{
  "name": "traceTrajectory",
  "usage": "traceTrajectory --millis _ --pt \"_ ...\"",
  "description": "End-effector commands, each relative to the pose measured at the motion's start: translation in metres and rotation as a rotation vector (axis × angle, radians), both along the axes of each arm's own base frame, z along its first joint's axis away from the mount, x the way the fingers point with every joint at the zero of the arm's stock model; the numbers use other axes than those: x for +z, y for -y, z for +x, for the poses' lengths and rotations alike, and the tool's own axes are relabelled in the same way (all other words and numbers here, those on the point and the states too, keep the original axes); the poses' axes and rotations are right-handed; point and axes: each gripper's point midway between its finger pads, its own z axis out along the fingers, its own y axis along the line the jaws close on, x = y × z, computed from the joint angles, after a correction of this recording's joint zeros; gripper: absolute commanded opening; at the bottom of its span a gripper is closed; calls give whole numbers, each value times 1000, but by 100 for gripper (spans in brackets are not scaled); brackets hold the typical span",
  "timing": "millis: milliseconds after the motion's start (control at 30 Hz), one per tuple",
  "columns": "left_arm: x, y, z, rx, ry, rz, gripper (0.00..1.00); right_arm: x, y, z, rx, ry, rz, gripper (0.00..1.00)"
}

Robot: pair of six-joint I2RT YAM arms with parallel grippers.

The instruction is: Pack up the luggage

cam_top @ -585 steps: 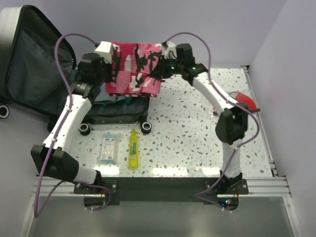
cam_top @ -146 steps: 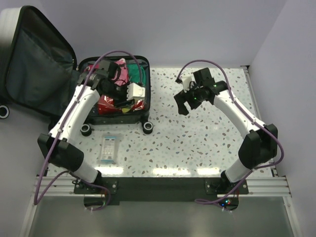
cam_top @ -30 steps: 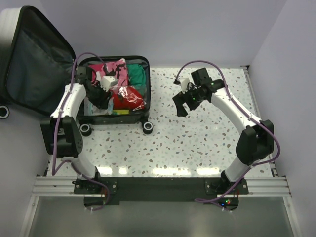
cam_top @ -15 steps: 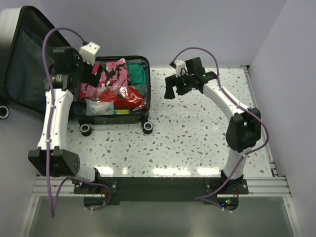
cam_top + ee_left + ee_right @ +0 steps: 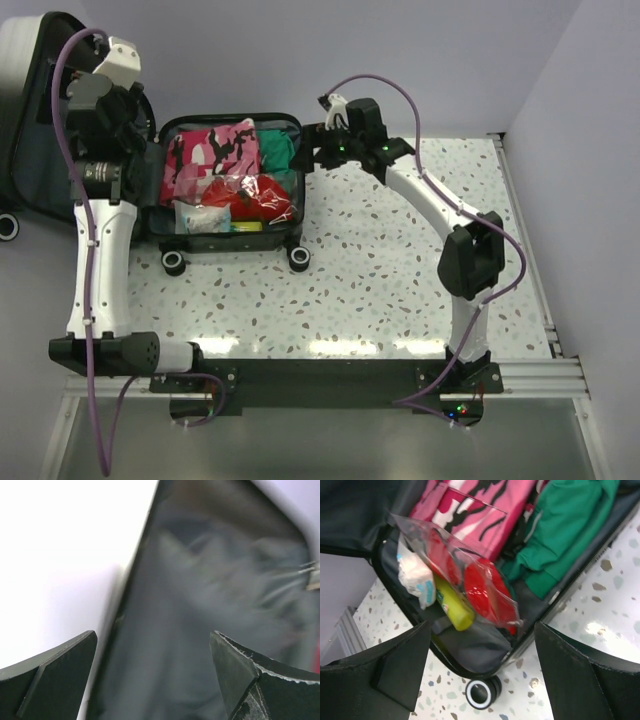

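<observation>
The luggage (image 5: pixel 296 205) lies open at the table's back left, with its lid (image 5: pixel 35 130) standing up to the left. Inside lie a pink camouflage garment (image 5: pixel 470 510), a green garment (image 5: pixel 560 535), a clear bag of red things (image 5: pixel 480 585), a yellow-green bottle (image 5: pixel 452 605) and a white packet (image 5: pixel 415 575). My left gripper (image 5: pixel 155 680) is open and empty, raised close in front of the lid's dark grey lining (image 5: pixel 210 605). My right gripper (image 5: pixel 308 150) hovers open and empty over the case's right rim.
Speckled tabletop (image 5: pixel 400 270) stretches to the right of and in front of the case. Two front wheels (image 5: pixel 172 262) stick out toward the arms. Walls close in behind and on the right.
My left gripper has lifted out of the case, opened, and swung up and left to the lid. My right arm has moved left to the case's right rim.
</observation>
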Motion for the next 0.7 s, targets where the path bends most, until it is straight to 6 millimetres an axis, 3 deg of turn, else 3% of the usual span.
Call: traceTrajectory --millis 0,167,200,400,467,500,533,600,667 --pt "34 -42 -52 280 22 141 100 31 -11 4 13 52 76 87" --pt "29 -55 -50 311 -33 223 100 27 -10 1 36 54 54 87" --pt "19 -58 -45 311 -64 243 100 26 -9 1 39 53 49 87" --pt "15 -86 -26 329 -122 302 100 21 -6 -3 52 45 23 87" --pt "24 -93 -25 337 -109 314 98 23 -4 -5 48 54 20 87" --pt "28 -94 -19 323 -102 323 94 19 -2 -6 48 48 15 87" --pt "29 -94 -15 319 -107 331 82 21 -1 -7 50 54 12 87" --pt "29 -95 -6 302 -121 342 71 17 0 -9 49 47 4 87" --pt "24 -92 1 277 -138 337 49 17 3 -10 45 48 -2 87"
